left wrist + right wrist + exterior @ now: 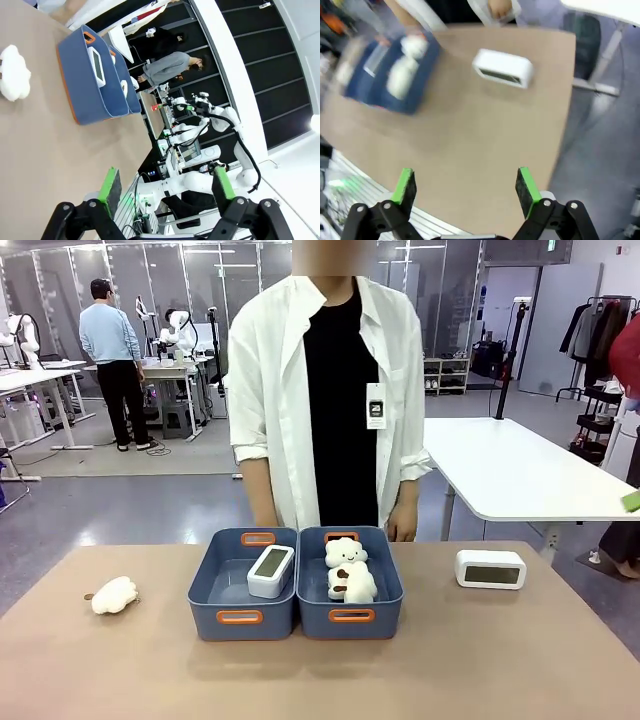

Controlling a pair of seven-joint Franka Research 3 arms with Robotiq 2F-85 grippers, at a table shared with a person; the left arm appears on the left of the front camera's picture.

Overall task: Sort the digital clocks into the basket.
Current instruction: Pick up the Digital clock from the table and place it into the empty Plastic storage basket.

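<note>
Clock (270, 570) in left basket (205, 621); second clock (490, 569) right (on table (500, 665)).

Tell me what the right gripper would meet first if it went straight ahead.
Probably the bare table, just short of the digital clock lying beyond the open right gripper. The view is blurred, so depth is uncertain.

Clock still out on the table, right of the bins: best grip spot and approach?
Probably top-down with the open right gripper. The digital clock stands upright on its long edge, display toward the robot, so close across the front and back faces at mid-length, which looks like its narrowest span.
</note>
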